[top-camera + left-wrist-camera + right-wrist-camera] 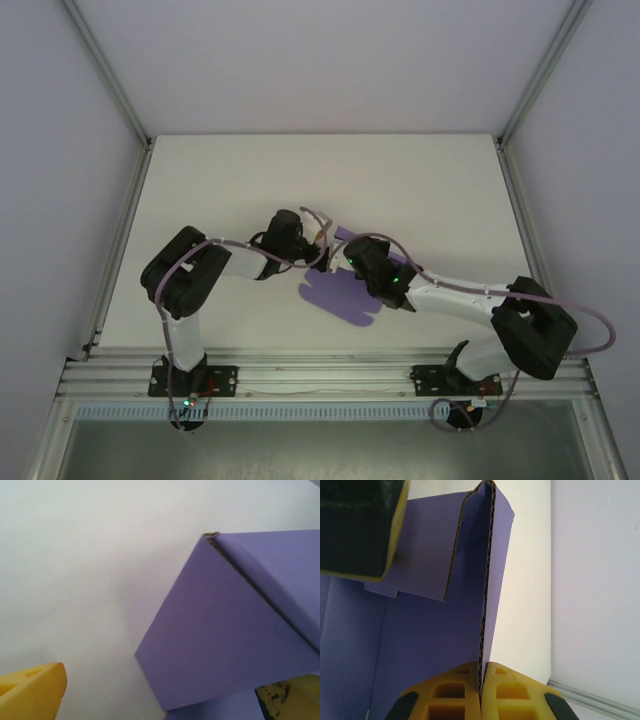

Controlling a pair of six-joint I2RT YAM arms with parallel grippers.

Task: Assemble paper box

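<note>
The paper box (342,298), a die-cut sheet of violet-purple corrugated card that is partly folded up, lies on the white flat surface (300,180) directly beneath both claws, and they meet over its far end.

The right claw (482,685) is closed tight on the top edge of one upright wall (497,570). The fluted core of the card shows pinched between the two yellow pads, and the wall runs straight away from the fingertips. To the left of that claw the rest of the sheet lies flat, and a second, shorter flap stands up beside the held wall.

The left claw (160,702) is spread wide and holds nothing. A folded purple panel stands in the gap, its corner crease ahead of the fingertips. One yellow finger (35,695) is clearly apart from the card, with bare surface between them. The other finger is at the panel's lower edge, and I cannot tell whether it touches.

The card looks very light, so I would expect it to slide on the surface or lift bodily if pushed without something holding it down. It should be stiff along the flutes, bend readily at the scored creases, and probably spring back from a fold once let go. A hard pinch may crush the flutes or dent an edge. The best holds are likely on a wall's free edge, as the right claw has it, or flat across a panel close to its crease, not at a thin tab or corner.
</note>
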